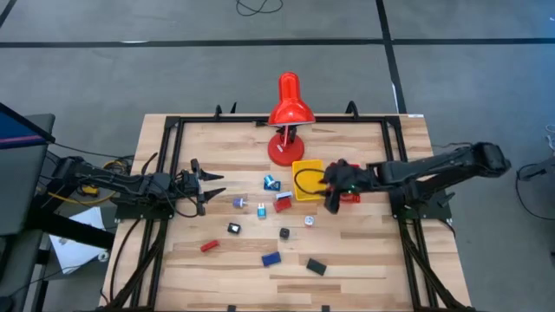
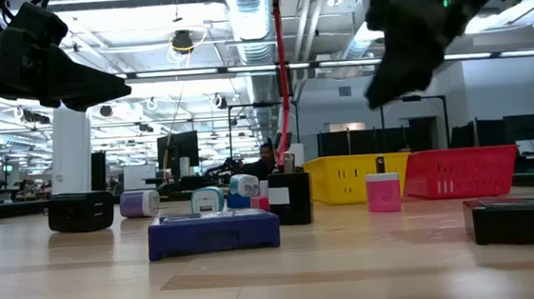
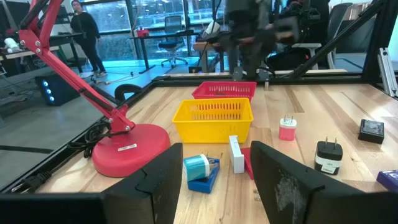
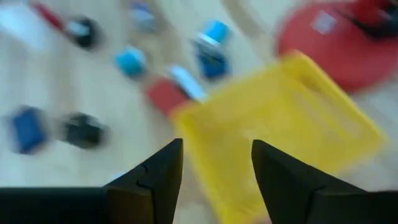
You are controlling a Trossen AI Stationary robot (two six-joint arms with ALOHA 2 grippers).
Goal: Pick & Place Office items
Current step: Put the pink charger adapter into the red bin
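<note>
Right gripper [image 1: 333, 192] moves fast past the 3 o'clock edge of the yellow tray [image 1: 305, 168], fingers parted, nothing between them; likely just above a drop spot. Red tray [image 1: 349, 198] sits beneath the arm. Office items [image 1: 277, 204] lie scattered from 6 to 9 o'clock. Left gripper [image 1: 211, 189] waits at far 9 o'clock, released, empty.
</note>
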